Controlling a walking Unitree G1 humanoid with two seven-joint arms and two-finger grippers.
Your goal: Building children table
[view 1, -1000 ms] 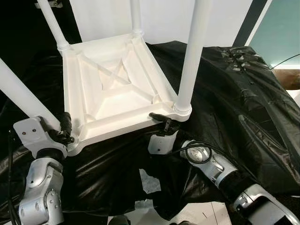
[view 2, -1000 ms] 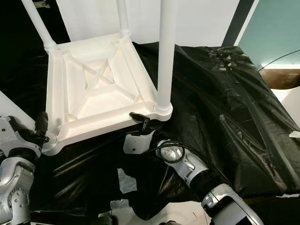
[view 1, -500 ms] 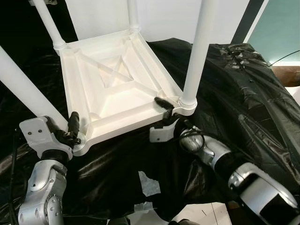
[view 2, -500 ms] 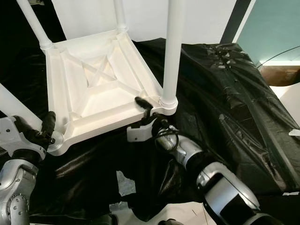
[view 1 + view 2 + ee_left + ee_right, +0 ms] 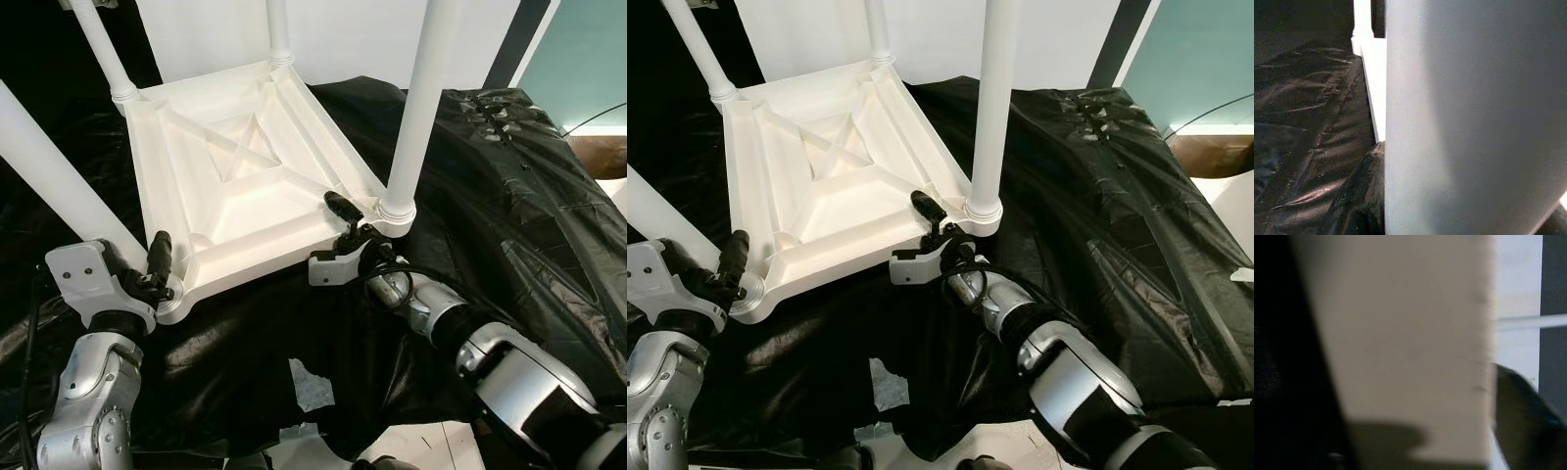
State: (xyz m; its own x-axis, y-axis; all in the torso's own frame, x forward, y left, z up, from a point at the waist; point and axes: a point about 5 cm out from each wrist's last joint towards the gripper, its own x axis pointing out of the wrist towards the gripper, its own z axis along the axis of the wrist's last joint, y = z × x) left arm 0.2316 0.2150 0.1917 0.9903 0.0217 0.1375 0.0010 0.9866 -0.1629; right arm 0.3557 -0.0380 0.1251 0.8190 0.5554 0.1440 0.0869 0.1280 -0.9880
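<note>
Black plastic sheeting (image 5: pixel 509 196) underneath, white children's table (image 5: pixel 245 186) upside down with legs up, near-left leg clamped by left gripper (image 5: pixel 157 269) at its base and near rim by right gripper (image 5: pixel 345 217) beside near-right leg (image 5: pixel 416 117), probably for steadying.

Indoor assembly area, room type uncertain: a work surface draped in crinkled black plastic sheeting (image 5: pixel 509 196), a white wall (image 5: pixel 343 39) behind, a teal panel (image 5: pixel 588 59) at right.

Upturned table (image 5: pixel 245 186) on sheeting (image 5: pixel 509 215), grippers at near corners
</note>
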